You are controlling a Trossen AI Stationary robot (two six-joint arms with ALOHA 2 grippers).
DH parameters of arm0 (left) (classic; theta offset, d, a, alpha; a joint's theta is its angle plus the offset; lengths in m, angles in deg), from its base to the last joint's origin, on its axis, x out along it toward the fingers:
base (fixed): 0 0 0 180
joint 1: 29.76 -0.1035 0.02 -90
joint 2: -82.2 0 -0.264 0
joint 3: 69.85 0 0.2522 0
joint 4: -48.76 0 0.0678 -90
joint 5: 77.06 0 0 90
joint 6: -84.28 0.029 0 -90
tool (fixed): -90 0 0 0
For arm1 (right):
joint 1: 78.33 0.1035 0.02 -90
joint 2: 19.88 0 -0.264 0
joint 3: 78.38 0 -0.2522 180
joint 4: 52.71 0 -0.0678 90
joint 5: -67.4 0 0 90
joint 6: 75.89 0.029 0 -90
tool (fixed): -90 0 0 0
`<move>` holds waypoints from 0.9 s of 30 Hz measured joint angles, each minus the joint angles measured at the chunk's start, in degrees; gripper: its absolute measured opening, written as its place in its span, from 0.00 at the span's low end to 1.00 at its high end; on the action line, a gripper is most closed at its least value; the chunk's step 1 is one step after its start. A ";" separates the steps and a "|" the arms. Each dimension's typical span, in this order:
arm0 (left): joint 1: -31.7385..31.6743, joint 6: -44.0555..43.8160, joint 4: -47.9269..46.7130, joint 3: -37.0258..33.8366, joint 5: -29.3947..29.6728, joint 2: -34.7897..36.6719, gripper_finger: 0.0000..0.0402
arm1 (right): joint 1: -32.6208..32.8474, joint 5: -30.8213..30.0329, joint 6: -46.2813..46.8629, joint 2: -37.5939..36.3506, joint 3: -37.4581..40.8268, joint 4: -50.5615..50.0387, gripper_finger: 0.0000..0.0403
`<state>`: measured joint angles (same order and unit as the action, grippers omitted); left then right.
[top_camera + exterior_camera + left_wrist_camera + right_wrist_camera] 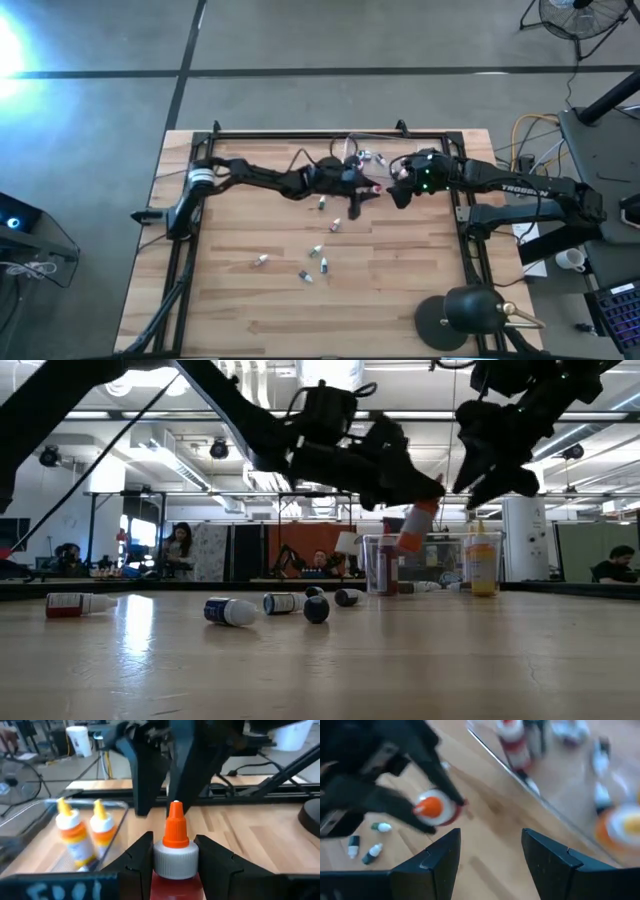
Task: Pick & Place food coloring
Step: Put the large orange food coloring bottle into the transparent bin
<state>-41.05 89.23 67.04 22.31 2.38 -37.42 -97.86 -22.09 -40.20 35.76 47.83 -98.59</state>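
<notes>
My left gripper [360,196] is over the table's middle, shut on a red food coloring bottle [175,854] that has a white collar and an orange pointed cap. My right gripper [490,851] is open and faces that cap [431,807] from a short way off, touching nothing. Several more small bottles [318,252] lie on their sides on the wood nearer the front. Others stand or lie in the clear box [430,565] beside the grippers, among them two with yellow tips [70,830]. My left gripper pinches the red bottle between its two fingers [136,856] at the white collar [175,861] and the shoulder just behind it. The bottle stands across the fingers, with its cap sticking up above them. It is lifted clear of the table and tilted, cap end up [410,542].
The clear box [365,160] sits just beyond both grippers toward the far edge. A black lamp [470,312] stands at the near right corner. Loose bottles [230,610] dot the middle of the table. Bare wood lies toward the near left. People sit in the room behind.
</notes>
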 joint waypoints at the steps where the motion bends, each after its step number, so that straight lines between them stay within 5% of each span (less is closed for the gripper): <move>1: 0.22 0.10 0.02 1.03 0.04 -1.01 0.26 | 0.00 0.02 1.59 0.00 -0.02 -1.81 0.50; 15: 0.86 1.42 3.50 7.66 2.99 -9.27 0.26 | -0.02 2.03 17.52 1.18 -0.04 -4.91 0.50; 27: 0.90 -0.12 3.41 14.80 3.11 -14.58 0.26 | -0.02 1.77 20.51 2.04 -0.09 -4.15 0.50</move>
<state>-40.15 89.11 70.45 37.11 5.50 -51.99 -97.88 -20.32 -19.69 37.80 47.75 -102.74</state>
